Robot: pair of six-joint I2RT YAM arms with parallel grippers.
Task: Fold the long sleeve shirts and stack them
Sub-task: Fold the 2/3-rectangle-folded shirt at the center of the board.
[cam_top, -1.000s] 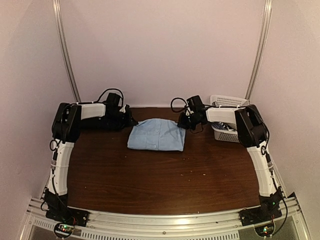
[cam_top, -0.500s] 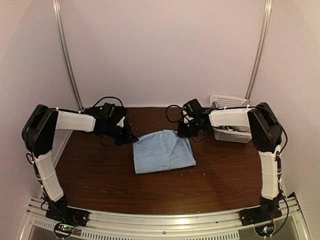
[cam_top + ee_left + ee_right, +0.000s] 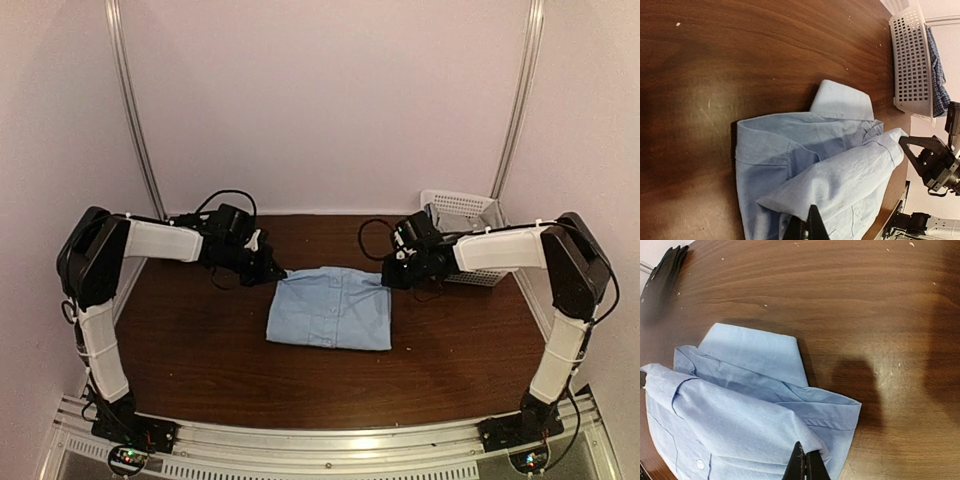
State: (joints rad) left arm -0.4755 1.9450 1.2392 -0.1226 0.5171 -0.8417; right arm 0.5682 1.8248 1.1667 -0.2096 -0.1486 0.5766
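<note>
A folded light blue long sleeve shirt (image 3: pixel 332 310) lies on the brown table with its collar toward the back. My left gripper (image 3: pixel 278 273) is shut on the shirt's far left corner, pinching a raised fold of blue cloth (image 3: pixel 830 165) between its fingertips (image 3: pixel 810 222). My right gripper (image 3: pixel 388 280) is shut on the far right corner, where its fingertips (image 3: pixel 805 462) clamp the top layer of the shirt (image 3: pixel 740 410). A black shirt (image 3: pixel 662 270) lies flat at the table's far left in the right wrist view.
A white lattice basket (image 3: pixel 460 205) stands at the back right corner, behind the right arm. In the left wrist view this basket (image 3: pixel 912 60) holds a blue checked cloth (image 3: pixel 939 75). Small pale crumbs dot the tabletop (image 3: pixel 330 385).
Both arms have drawn toward the near side with the blue shirt, pulling it from the back of the table to its middle. The grips have not changed.
</note>
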